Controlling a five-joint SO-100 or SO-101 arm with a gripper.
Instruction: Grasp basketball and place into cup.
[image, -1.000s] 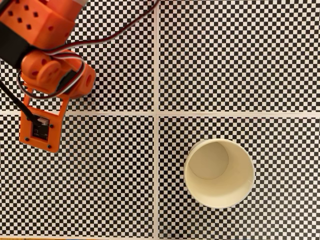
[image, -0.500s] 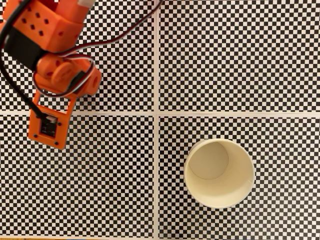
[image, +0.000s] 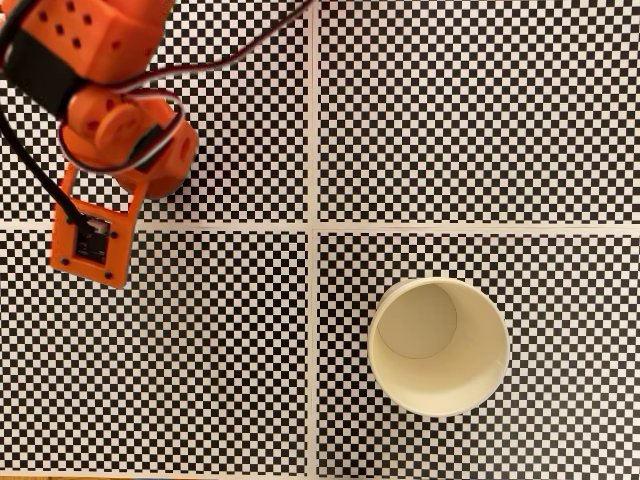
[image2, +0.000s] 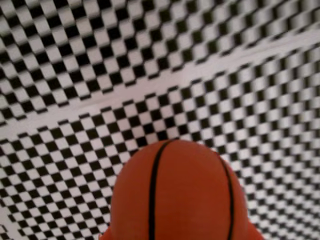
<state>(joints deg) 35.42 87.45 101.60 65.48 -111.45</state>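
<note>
— So where is the basketball (image2: 180, 192)?
— Lower middle of the wrist view, filling the bottom edge: an orange ball with two thin black seam lines running up it, checkered bench (image2: 75, 75) behind it, blurred. Small orange bits show at the frame's bottom corners of the ball, but whether those are the fingers I cannot tell.
— And from the fixed view?
— The ball is not visible there. The orange arm (image: 95, 95) sits in the upper left of the frame, with its wrist camera mount (image: 92, 240) pointing down toward the white strip that crosses the checkered bench (image: 200, 380). The arm's body hides whatever is beneath it.
— Are the fingers spread or pinching the ball?
— Cannot tell; neither view shows the tips plainly.
— The cup (image: 440, 390)?
— Lower right of the fixed view, upright, mouth open, cream-white with a plain pale inside. It stands well apart from the arm, right of the vertical white strip.
</note>
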